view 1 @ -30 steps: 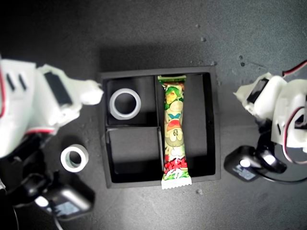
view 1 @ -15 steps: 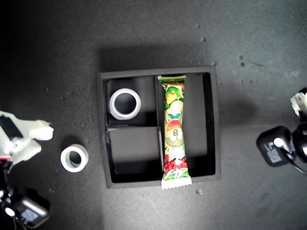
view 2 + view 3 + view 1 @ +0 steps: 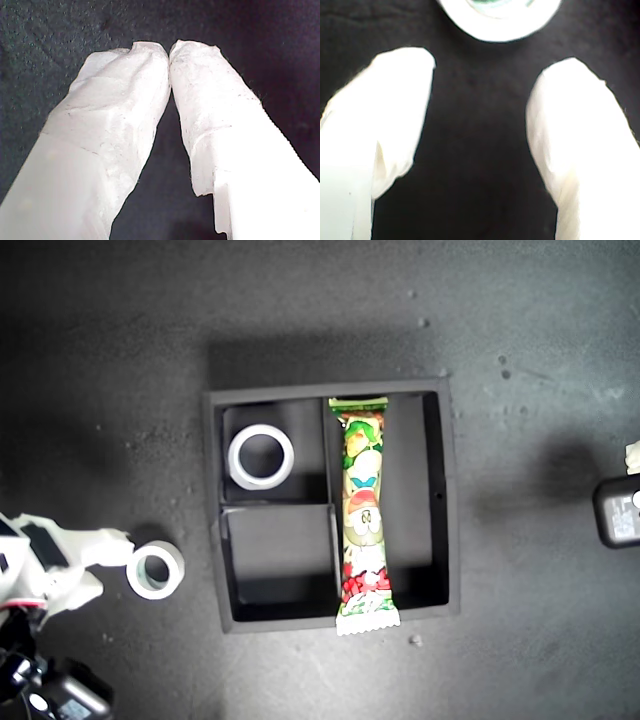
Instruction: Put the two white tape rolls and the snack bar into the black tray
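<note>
The black tray (image 3: 411, 490) sits mid-table in the exterior view. The snack bar (image 3: 362, 510) lies in its long compartment, one crimped end overhanging the tray's wall. One white tape roll (image 3: 261, 457) rests in a small compartment. The other tape roll (image 3: 155, 570) lies on the table off the tray's left side in the exterior view. My second gripper (image 3: 112, 562) is open beside it; the second wrist view has the roll (image 3: 495, 30) just beyond the spread fingertips of my second gripper (image 3: 482, 62), apart from them. My first gripper (image 3: 169, 50) is shut on nothing over bare dark surface.
The table is a dark speckled mat. At the exterior view's right edge only an arm's black camera block (image 3: 620, 512) and a bit of its white gripper show. The tray's second small compartment (image 3: 280, 560) holds nothing. A black block (image 3: 60, 695) of the second arm sits at the exterior view's lower left.
My second gripper has moved toward the loose tape roll, rightward in the exterior view. The arm at the exterior view's right has pulled back almost out of the picture.
</note>
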`<state>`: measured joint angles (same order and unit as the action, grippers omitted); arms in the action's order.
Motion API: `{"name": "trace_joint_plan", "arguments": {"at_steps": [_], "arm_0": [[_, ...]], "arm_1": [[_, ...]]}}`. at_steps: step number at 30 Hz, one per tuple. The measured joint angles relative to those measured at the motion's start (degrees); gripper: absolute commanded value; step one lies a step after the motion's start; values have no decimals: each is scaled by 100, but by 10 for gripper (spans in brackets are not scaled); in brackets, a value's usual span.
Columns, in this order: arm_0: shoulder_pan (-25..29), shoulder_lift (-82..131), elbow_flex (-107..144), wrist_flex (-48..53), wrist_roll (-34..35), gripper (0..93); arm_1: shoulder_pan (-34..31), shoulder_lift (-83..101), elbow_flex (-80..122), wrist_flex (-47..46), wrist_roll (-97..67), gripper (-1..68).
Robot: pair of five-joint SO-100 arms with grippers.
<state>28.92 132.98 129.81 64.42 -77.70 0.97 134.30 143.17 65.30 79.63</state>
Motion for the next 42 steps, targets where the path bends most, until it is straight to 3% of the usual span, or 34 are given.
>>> {"name": "trace_joint_plan", "arguments": {"at_steps": [10, 15, 21, 42], "arm_0": [[483, -879, -167, -308, -9, 147], [492, -1283, -308, -545, 193, 148], [483, -1749, -387, -773, 290, 149], [299, -3278, -756, -1266, 448, 139]], "arm_1": [[44, 229, 1187, -1063, 431, -3], [88, 1925, 2707, -1679, 668, -3], [272, 4430, 3454, -888, 721, -3], [123, 4685, 3507, -149, 677, 9]]}}
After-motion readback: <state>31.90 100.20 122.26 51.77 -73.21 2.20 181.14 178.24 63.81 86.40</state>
